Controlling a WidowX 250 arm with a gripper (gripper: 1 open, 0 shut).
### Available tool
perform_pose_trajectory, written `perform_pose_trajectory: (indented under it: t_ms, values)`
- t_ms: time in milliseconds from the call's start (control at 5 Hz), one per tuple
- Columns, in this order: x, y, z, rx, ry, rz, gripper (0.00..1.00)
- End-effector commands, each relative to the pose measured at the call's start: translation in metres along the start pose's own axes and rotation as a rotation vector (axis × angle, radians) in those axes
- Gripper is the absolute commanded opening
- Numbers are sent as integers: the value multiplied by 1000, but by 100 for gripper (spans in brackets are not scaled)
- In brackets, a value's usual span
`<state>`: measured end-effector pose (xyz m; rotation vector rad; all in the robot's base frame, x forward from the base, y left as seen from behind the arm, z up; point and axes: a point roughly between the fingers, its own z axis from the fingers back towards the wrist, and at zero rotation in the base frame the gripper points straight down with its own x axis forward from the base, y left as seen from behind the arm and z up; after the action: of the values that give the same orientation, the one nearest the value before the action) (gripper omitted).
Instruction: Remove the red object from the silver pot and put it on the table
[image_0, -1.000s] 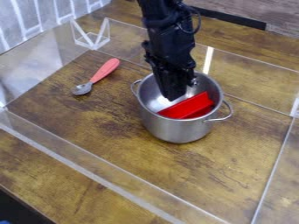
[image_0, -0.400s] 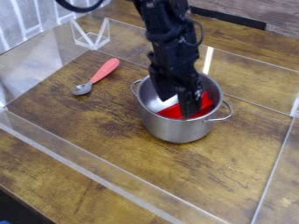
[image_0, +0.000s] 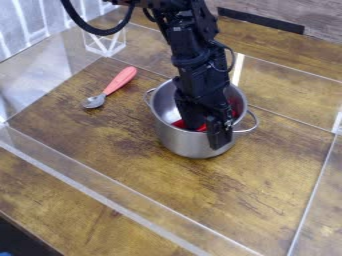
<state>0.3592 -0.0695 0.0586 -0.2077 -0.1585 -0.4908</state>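
The silver pot (image_0: 191, 146) stands near the middle of the wooden table (image_0: 94, 150). Inside it lies the red object (image_0: 179, 123), mostly hidden by the arm, with only red slivers showing at the left and right of the fingers. My black gripper (image_0: 211, 123) points steeply down into the pot, and its jaws are open, straddling the pot's near wall. I cannot tell whether the fingertips touch the red object or the pot floor.
A metal spoon with a pinkish-red handle (image_0: 111, 86) lies to the left of the pot. Clear acrylic walls (image_0: 160, 215) edge the table. A clear acrylic stand (image_0: 103, 40) sits at the back left, and a pale stick (image_0: 238, 70) is just behind the pot.
The gripper's jaws have spread open, and it has sunk deeper into the pot, now covering most of the red object. The pot has shifted slightly to the left and back; the spoon has stayed put.
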Motion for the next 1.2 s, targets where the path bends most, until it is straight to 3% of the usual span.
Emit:
perform_pose_trajectory:
  t_ms: [0,200,1000]
  values:
    - [4,1,9,14,-31,-5,0]
    - [3,1,14,15,-32,-6,0]
    - [-2,8,64,10,-84,51,0]
